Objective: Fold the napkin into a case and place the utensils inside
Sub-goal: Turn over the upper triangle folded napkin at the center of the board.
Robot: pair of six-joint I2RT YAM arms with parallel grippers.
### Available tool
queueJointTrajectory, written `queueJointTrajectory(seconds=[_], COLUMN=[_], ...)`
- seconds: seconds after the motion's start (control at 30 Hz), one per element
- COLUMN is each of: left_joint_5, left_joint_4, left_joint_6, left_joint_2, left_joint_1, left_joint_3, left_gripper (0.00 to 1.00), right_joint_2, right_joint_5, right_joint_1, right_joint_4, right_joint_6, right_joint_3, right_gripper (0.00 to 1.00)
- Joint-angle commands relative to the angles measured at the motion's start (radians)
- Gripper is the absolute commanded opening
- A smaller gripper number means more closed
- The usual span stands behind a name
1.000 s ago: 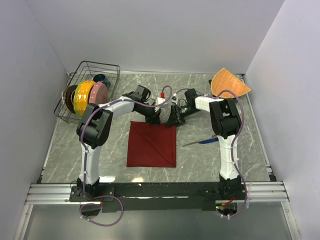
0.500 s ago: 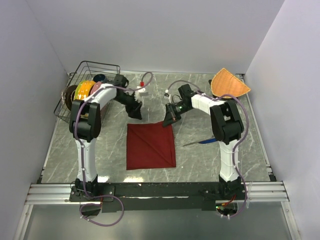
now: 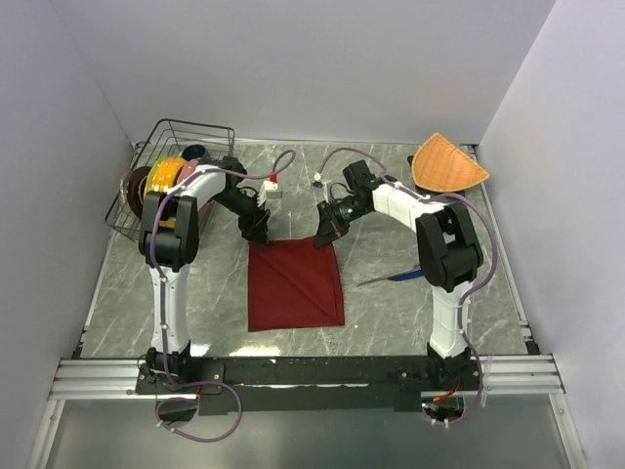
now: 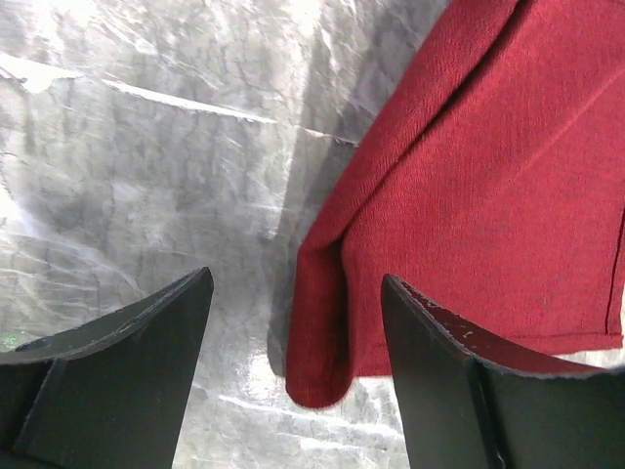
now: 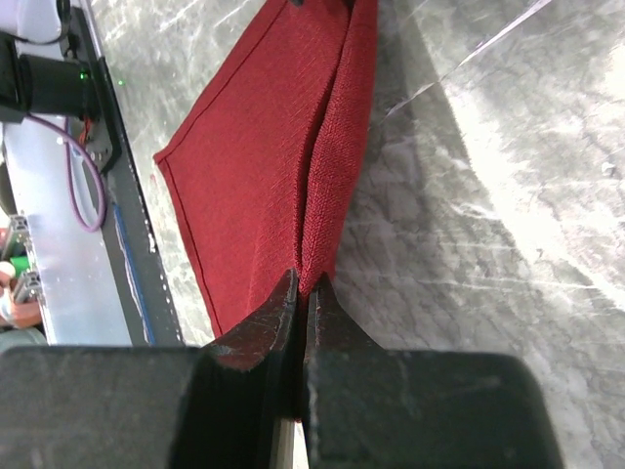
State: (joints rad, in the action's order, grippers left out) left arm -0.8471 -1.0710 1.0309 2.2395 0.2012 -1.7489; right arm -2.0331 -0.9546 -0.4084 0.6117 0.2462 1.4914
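Counting from the top camera, we've got one napkin point(image 3: 295, 285) lying mid-counter point(image 3: 200, 288) with a diagonal crease. One fork point(image 3: 373, 281) and one knife point(image 3: 406, 276) lie together just right of it, apart from the cloth. There's one mat point(image 3: 447, 164) in the far right corner and one rack point(image 3: 210, 132) far left. The rack holds plates point(image 3: 161, 184) on edge, but we can't count those cleanly.

There are two tools. The left tool point(image 3: 257, 231) is at the napkin's far left corner and the right tool point(image 3: 323, 232) is at its far right corner.

The wrist cams add what the top view can't. The right one is clenched on the napkin, with two layers pinched between its fingers. The left one is released, fingers wide, with the rounded folded corner showing between them. Only the top view catches the cutlery, rack and mat.
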Motion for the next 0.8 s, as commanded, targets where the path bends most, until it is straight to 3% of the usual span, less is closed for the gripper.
queueJointTrajectory(seconds=[0.0, 0.33, 0.63, 0.77], left_joint_5=[-0.061, -0.040, -0.032, -0.024], left_joint_4=[-0.070, -0.113, -0.257, -0.290], left_joint_6=[0.124, 0.161, 0.285, 0.308], left_joint_2=[0.012, 0.043, 0.083, 0.083], left_joint_1=[-0.005, -0.005, -0.005, -0.005], left_joint_3=[-0.034, -0.073, -0.113, -0.104], left_gripper=[0.74, 0.71, 0.61, 0.51], right_joint_2=[0.086, 0.131, 0.140, 0.142], right_joint_5=[-0.036, -0.070, -0.076, -0.084], right_joint_1=[-0.007, -0.006, -0.006, -0.007], right_joint_4=[0.014, 0.005, 0.016, 0.020], right_joint_6=[0.047, 0.041, 0.051, 0.056], right_joint_3=[-0.014, -0.028, -0.023, -0.017], right_gripper=[0.00, 0.00, 0.00, 0.00])
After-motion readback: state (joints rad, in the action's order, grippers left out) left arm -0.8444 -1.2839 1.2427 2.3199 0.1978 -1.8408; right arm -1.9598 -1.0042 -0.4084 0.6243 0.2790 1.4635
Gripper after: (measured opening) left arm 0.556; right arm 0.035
